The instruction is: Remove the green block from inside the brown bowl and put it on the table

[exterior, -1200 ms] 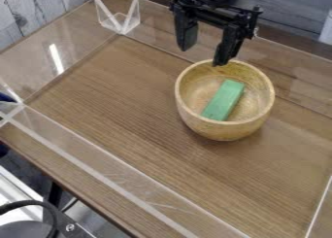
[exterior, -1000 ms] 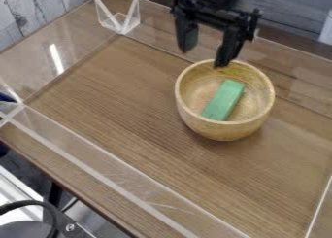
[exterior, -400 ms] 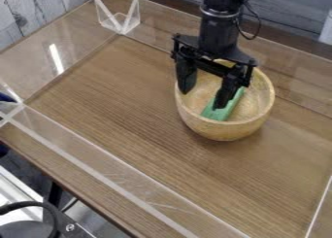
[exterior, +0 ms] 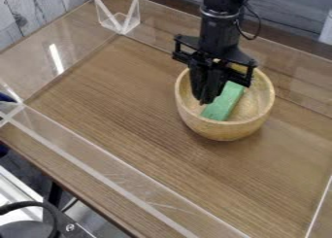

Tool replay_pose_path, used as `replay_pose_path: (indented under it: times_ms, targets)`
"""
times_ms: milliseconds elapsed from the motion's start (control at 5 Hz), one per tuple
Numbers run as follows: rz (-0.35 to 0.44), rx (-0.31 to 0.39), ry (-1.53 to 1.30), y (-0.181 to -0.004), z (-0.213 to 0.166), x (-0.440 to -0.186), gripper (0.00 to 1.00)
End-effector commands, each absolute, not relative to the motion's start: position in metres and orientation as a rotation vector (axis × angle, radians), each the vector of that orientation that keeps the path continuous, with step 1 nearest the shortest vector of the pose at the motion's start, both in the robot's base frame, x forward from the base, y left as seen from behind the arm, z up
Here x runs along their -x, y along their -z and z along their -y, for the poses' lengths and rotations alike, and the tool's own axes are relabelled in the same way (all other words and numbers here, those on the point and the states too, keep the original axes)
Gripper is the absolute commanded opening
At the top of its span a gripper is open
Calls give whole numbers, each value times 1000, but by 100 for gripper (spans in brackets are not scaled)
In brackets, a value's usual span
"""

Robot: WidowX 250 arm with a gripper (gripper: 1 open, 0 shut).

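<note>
The brown bowl sits right of centre on the table. Inside it the green block lies slanted, its left part hidden behind my fingers. My gripper points straight down into the bowl. Its two dark fingers are drawn close together at the block's left side. The block still rests low in the bowl.
Low clear acrylic walls border the tabletop. A clear acrylic stand is at the back left corner. Bare wood spreads left of and in front of the bowl. Dark gear shows below the front edge.
The gripper came down from above the bowl's far rim into the bowl, with open fingers, one over the block and the other left of it. The fingers have since closed together beside it.
</note>
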State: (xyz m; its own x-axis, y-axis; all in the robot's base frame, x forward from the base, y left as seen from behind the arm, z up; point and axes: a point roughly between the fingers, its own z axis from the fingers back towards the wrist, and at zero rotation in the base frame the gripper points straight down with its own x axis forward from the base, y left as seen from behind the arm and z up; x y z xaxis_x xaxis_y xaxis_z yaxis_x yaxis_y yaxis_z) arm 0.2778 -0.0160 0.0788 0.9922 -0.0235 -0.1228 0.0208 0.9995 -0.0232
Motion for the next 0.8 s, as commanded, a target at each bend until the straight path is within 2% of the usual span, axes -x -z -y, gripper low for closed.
replay_pose_path:
  times_ms: [0,600]
  targets:
    - [-26,26,37,-104,16,-288,0]
    - [24,25,58,-123,14,-286,0]
